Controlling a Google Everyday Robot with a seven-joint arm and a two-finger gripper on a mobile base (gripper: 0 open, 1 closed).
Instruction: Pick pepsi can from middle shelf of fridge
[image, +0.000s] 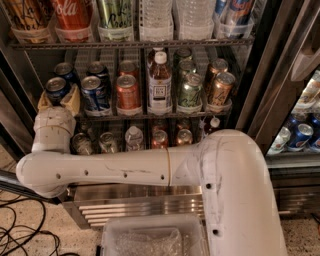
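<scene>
The fridge stands open with its dark interior in front of me. On the middle shelf, a grey wire rack, a blue pepsi can stands at the far left. My gripper is at that can, and its tan fingers are closing on it from both sides. Two more blue cans stand right beside it, and another one behind. My white arm reaches in from the lower right and hides part of the rack below.
On the middle shelf stand an orange-red can, a clear bottle, green cans and copper cans. Cans and clear bottles fill the rack above, small cans the one below. Steel grille, plastic tray, cables on the floor.
</scene>
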